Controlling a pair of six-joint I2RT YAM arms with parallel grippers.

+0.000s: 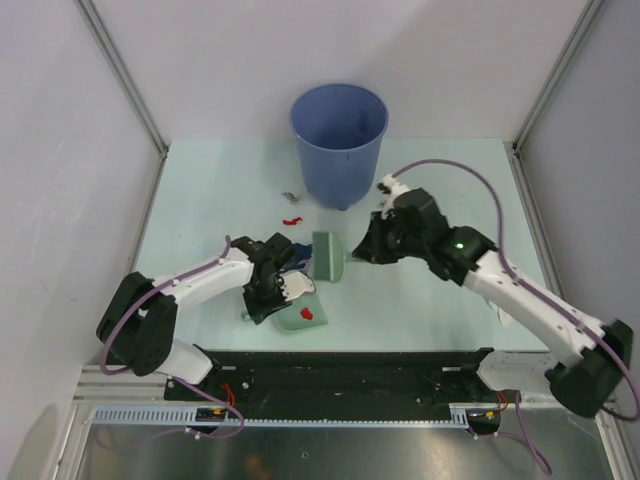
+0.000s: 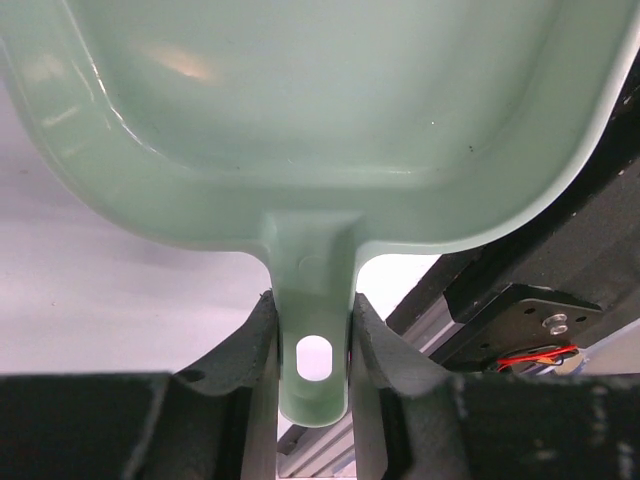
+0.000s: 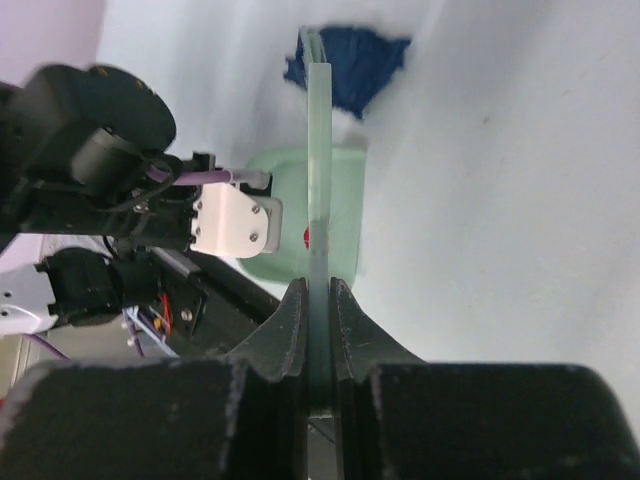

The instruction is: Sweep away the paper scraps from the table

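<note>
The table (image 1: 200,200) is a pale mint-green surface enclosed by white walls, with a blue bucket (image 1: 338,140) standing at its far centre.

Left arm: it is folded at the elbow near its base, and the white forearm runs toward the table centre. The left gripper (image 2: 313,312) is closed firmly on the handle (image 2: 314,300) of a mint-green dustpan (image 1: 293,322). Both fingers press against the handle's sides just above its hanging hole. The pan extends forward from the fingertips. One red paper scrap (image 1: 307,314) lies inside it.

Right arm: it is stretched from the near right corner, its elbow raised, with the wrist bent down and pointing toward the left arm. The right gripper (image 3: 318,290) is clamped on the thin handle of a mint-green hand brush. No gap shows between the fingers and the handle.

Task items: a dark blue paper scrap (image 3: 352,62) sits against the brush's far end, between the brush and the left wrist. The dustpan lies just beside the brush, below its held end. Small red scraps (image 1: 292,217) and a grey scrap (image 1: 291,196) rest on the table beyond the brush, near the bucket's foot and apart from both tools.
</note>
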